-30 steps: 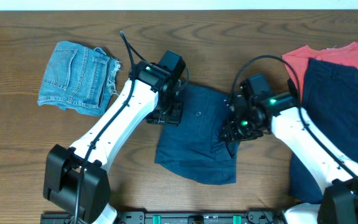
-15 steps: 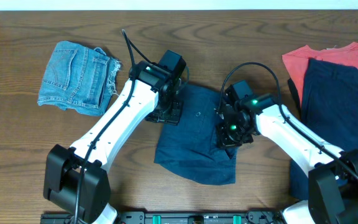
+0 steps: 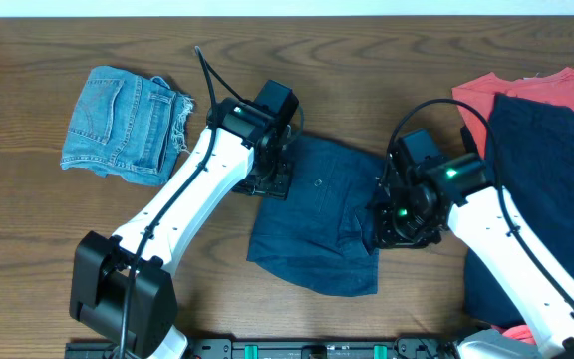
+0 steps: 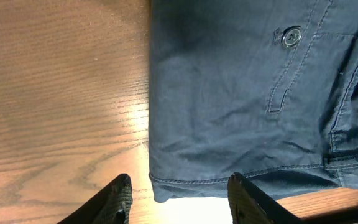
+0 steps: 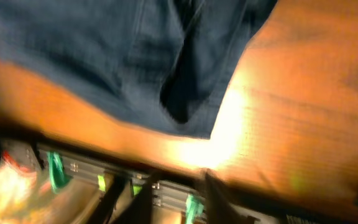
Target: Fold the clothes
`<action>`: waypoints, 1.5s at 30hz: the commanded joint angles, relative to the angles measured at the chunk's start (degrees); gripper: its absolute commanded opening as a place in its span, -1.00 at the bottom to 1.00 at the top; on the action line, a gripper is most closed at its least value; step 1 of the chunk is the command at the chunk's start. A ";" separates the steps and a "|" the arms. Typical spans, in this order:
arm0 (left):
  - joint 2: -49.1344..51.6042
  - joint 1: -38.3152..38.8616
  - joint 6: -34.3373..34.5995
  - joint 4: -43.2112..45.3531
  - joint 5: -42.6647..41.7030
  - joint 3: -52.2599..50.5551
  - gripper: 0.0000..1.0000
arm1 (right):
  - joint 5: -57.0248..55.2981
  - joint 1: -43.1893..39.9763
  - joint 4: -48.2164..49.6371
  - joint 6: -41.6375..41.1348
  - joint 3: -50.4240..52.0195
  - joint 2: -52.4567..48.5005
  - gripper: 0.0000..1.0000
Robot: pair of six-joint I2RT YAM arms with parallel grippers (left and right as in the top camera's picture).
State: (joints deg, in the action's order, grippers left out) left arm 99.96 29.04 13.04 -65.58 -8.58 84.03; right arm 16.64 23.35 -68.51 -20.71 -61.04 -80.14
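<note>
Brown wooden tabletop (image 3: 28, 259) carries all the clothes: denim shorts (image 3: 123, 125) lie at the far left, a red shirt (image 3: 481, 95) with another dark garment (image 3: 546, 170) over it lies at the right edge, and the navy shorts (image 3: 312, 219) lie spread in the middle, with the pocket button (image 4: 291, 37) facing up. The left jaws hover over the left edge of the navy shorts. In the left wrist view they stand apart, with the hem corner just between them and nothing clamped. The right jaws are at the right side of the navy shorts, beside a wrinkled part. The right wrist view is blurred, but they look apart and empty too. I judge that a fold is being prepared and no grip is made yet. If the left jaws close too shallow, they may catch only the thin hem, and it can slip out in the lift. If the right jaws take the wrinkled bunch instead of a clean edge, the fold will come out crooked. If both sides do not rise together, the soft cloth will twist. The right arm (image 3: 506, 239) works near the pile, so a wide move could drag it.
</note>
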 commanded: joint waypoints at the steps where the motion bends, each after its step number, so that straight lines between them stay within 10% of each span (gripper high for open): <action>1: -1.07 -0.15 -0.79 0.11 0.70 0.26 0.09 | -0.46 -0.02 6.80 -2.56 4.85 -0.61 0.40; 8: -1.07 -0.15 -0.79 0.09 0.70 0.26 0.15 | 9.38 -0.02 25.31 -2.56 15.06 -2.23 0.29; 11: -1.07 -0.15 -0.79 0.09 0.70 0.26 0.16 | 13.75 -0.04 28.98 -2.60 17.20 -3.23 -0.70; 13: -1.07 -0.15 -0.79 0.09 0.70 0.26 0.17 | 16.63 -0.04 29.18 -1.38 17.20 -3.15 -0.97; 27: -1.07 -0.13 -0.76 -0.35 -0.02 0.26 0.27 | 3.67 -0.31 1.84 2.14 6.58 4.00 -0.97; 39: -1.07 -0.09 -1.07 0.74 -5.40 0.24 0.29 | -6.29 -0.90 7.61 -15.47 21.92 -0.31 -0.84; 45: -1.05 0.07 -1.68 1.22 -8.00 0.24 0.29 | -3.89 -4.02 11.15 -10.64 20.55 0.31 -0.60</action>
State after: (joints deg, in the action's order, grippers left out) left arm 99.96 29.04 12.58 -64.42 -14.57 84.03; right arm 12.75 21.21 -58.39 -33.34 -37.85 -80.36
